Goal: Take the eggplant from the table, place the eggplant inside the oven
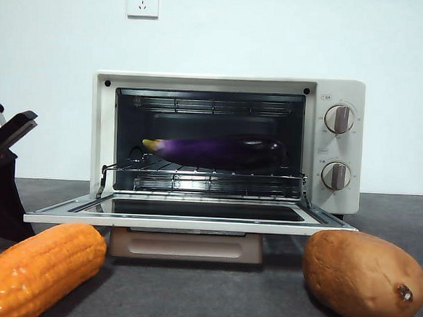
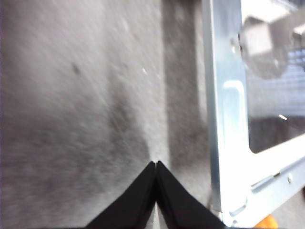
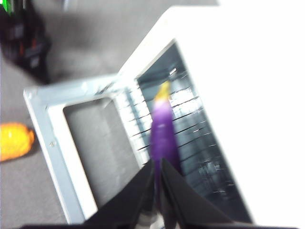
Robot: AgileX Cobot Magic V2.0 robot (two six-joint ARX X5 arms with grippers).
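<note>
Right gripper jaws closed, empty, seen only in its wrist view; eggplant laid on rack inside oven, door lowered; left gripper closed beside door.

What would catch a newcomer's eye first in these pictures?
The glossy purple eggplant lies on the wire rack inside the cream oven, whose door hangs open toward the camera. On the table in front are an orange corn cob on one side and a brown sweet potato on the other.
</note>
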